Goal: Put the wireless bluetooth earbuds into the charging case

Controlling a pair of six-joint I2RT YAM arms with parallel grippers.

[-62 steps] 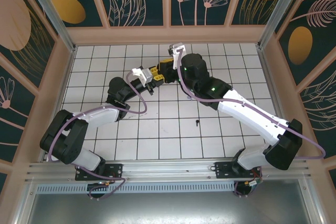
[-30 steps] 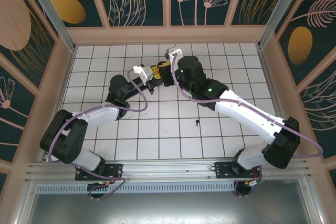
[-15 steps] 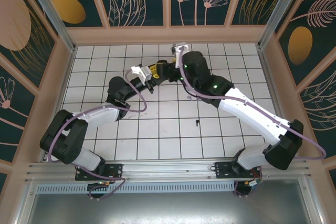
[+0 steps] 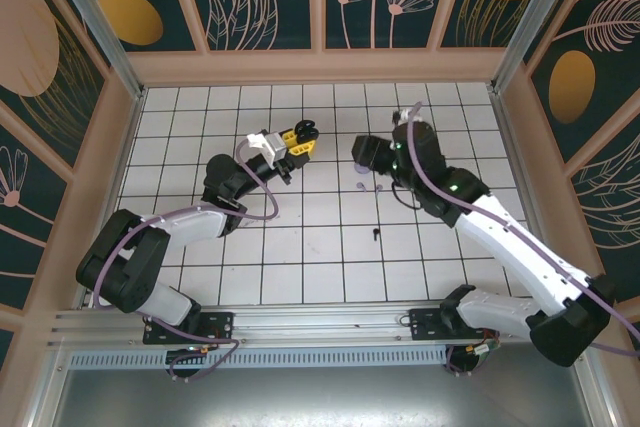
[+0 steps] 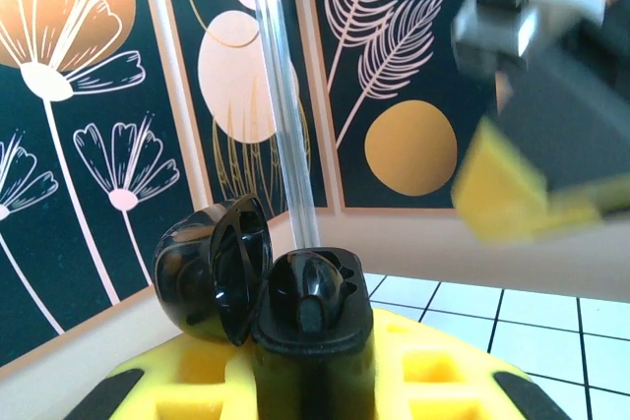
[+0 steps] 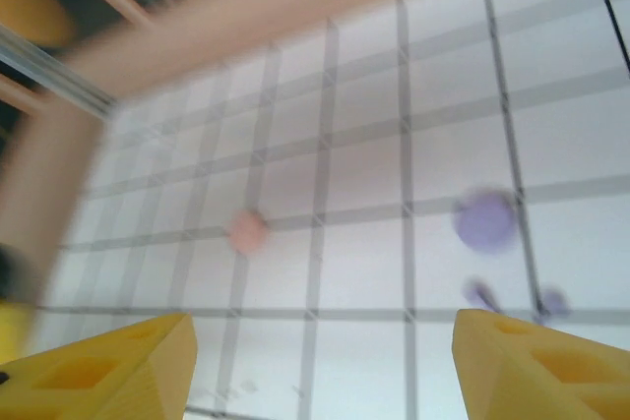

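Surface: a white gridded table (image 4: 300, 267) is enclosed by floral wall panels.
Lavender earbuds (image 6: 480, 292): two are seen lying on the tiles, just beside a round lavender case (image 6: 484, 220); both are blurred.
Black earbud (image 4: 376, 234): one is seen alone on the tiles, nearer the arm bases.
Black charging case (image 5: 313, 312): it is held with its lid swung open, over the far middle of the table.
Left gripper (image 4: 300, 137): its fingers are clenched on the black case.
Right gripper (image 6: 325, 361): its fingers are spread and nothing is grasped; it is held above the lavender things.
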